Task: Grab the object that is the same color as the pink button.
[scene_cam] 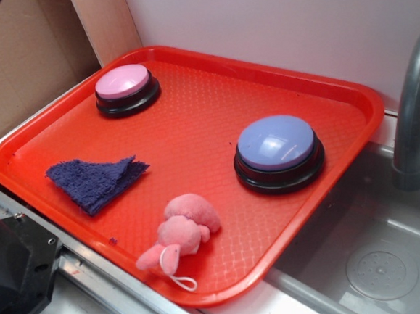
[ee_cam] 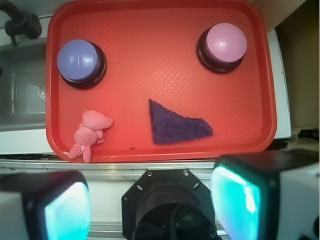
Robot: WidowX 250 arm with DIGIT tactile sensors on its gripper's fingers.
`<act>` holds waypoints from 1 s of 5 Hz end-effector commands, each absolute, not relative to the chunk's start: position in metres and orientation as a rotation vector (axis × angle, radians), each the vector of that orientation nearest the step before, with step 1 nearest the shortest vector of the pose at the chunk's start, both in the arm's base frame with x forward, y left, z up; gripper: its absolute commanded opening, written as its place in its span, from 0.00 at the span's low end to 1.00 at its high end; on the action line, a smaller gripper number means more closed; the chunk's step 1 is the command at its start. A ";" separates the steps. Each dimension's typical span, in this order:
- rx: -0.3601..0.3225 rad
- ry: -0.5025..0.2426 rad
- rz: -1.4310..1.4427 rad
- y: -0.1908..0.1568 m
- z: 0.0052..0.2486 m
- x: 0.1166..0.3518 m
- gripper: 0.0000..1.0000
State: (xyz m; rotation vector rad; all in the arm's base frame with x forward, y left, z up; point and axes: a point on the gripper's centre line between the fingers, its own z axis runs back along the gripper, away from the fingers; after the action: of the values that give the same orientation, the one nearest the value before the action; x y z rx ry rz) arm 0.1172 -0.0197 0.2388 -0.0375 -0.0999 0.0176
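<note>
A small pink plush toy [scene_cam: 181, 235] with a white string loop lies near the front edge of the red tray [scene_cam: 191, 107]; in the wrist view it [ee_cam: 90, 133] is at the tray's lower left. The pink button [scene_cam: 122, 84] on a black base stands at the tray's far left corner, upper right in the wrist view [ee_cam: 225, 44]. My gripper [ee_cam: 152, 207] is open and empty, high above the robot base beside the tray, well away from the toy. The gripper barely shows in the exterior view.
A larger lavender-blue button [scene_cam: 277, 149] stands on the tray's right side. A dark blue-purple folded cloth [scene_cam: 95, 180] lies left of the toy. A metal sink [scene_cam: 378, 260] and grey faucet [scene_cam: 414, 112] are to the right. The black robot base [ee_cam: 170, 202] sits under the gripper.
</note>
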 end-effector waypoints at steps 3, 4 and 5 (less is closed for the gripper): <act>-0.067 -0.110 0.112 -0.028 0.221 0.116 1.00; -0.094 -0.107 0.228 -0.031 0.209 0.120 1.00; -0.091 -0.088 0.302 -0.044 0.189 0.122 1.00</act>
State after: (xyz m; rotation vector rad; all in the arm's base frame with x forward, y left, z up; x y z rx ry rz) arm 0.1185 -0.0424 0.1841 -0.0872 -0.0730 0.3116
